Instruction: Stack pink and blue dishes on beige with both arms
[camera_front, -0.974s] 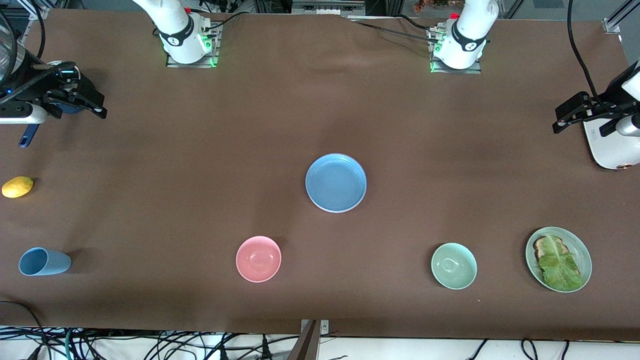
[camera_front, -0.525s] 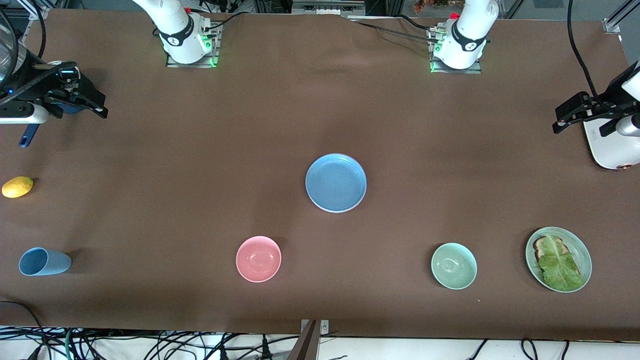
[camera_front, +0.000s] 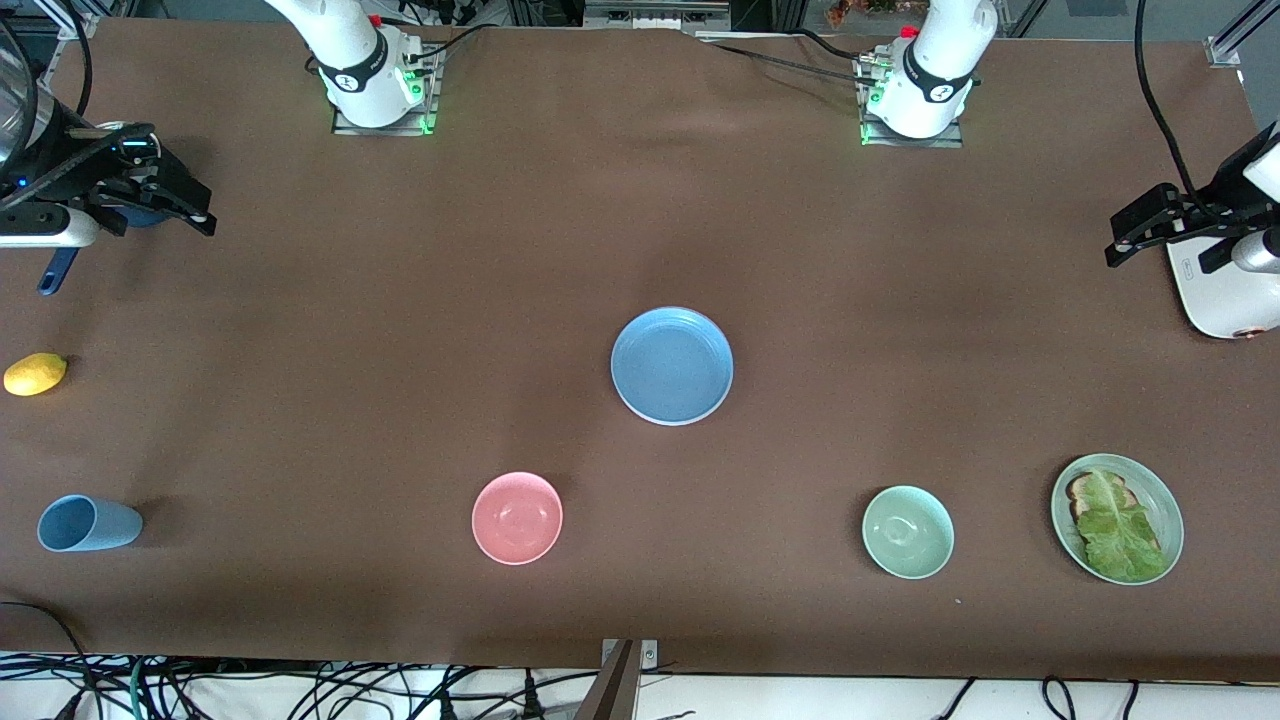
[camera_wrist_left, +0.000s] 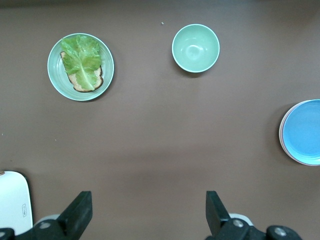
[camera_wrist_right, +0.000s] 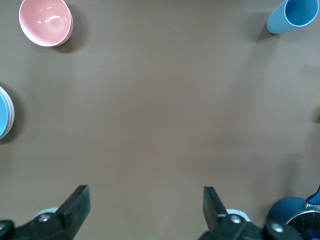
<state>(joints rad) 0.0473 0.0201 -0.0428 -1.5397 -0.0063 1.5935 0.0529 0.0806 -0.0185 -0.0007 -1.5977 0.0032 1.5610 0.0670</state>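
Stacked at mid-table, with both arms waiting at the table's ends.

Blue plate (camera_front: 671, 365) uppermost at the table's centre, with what looks like a thin pink plate (camera_wrist_left: 281, 137) edge showing under it in the wrist views; beige plate not separately made out, so hard to call the stack complete. Left gripper (camera_wrist_left: 147, 215) hanging over the white appliance (camera_front: 1215, 300) at its own end, fingers spread wide and holding nothing; right gripper (camera_wrist_right: 145, 207) likewise spread and unladen over the right arm's end. Likely trouble from here: a low return sweep clipping the top rim and sliding the plates off centre, or a mistaken reach for the pink bowl (camera_front: 517, 517), nearer the front camera than the stack.
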